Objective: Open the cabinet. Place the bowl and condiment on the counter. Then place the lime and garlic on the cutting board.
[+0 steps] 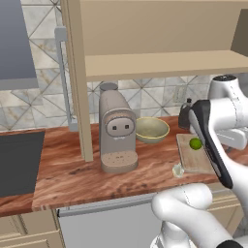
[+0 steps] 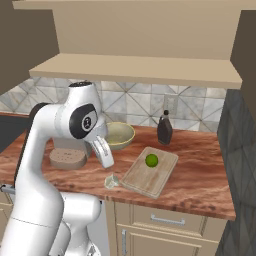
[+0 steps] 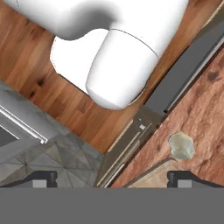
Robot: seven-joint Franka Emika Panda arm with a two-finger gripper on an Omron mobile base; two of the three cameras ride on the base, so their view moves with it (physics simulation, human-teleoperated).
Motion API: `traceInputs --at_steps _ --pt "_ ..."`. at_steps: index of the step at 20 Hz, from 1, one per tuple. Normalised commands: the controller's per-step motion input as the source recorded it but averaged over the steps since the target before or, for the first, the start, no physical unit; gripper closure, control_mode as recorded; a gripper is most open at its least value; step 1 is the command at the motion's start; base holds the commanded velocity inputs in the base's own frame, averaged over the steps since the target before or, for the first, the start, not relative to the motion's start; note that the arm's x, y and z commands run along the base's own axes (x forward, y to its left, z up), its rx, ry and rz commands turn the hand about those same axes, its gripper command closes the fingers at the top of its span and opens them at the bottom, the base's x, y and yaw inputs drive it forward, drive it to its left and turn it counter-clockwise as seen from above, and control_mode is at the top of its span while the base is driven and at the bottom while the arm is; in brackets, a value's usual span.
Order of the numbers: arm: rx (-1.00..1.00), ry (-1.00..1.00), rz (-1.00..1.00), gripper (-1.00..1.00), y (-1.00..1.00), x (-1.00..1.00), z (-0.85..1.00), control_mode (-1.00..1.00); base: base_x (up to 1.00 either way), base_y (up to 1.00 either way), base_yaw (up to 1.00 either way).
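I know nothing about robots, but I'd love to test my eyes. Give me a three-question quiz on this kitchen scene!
1. True or false: the lime lies on the cutting board.
2. Where is the garlic? A) inside the bowl B) on the counter, just off the board's corner C) on the cabinet shelf
3. Fill in: the condiment stands upright on the ____, behind the board.

Key: 1 true; 2 B; 3 counter. The gripper is open, empty, raised above the counter.
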Motion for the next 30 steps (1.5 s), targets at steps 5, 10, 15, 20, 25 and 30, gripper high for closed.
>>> traceInputs --at_steps 5,10,15,20,25,30 --pt "0.00 -0.15 -0.01 -1.00 0.01 -0.01 0.00 -1.00 0.00 0.00 0.00" --pt "0.00 -0.07 0.00 -1.00 0.00 -0.03 -0.01 -1.00 0.00 0.00 0.00" --pt "0.00 0.00 0.02 -1.00 0.05 -0.13 -0.09 -1.00 0.00 0.00 0.00" --pt "-0.04 0.00 0.20 -1.00 0.14 0.00 -0.08 -1.00 0.00 0.00 0.00" --pt "-0.02 0.00 0.21 -1.00 0.05 0.00 -0.04 -1.00 0.00 0.00 0.00" --pt "0.01 0.01 0.21 -1.00 0.00 0.00 -0.06 -1.00 0.00 0.00 0.00"
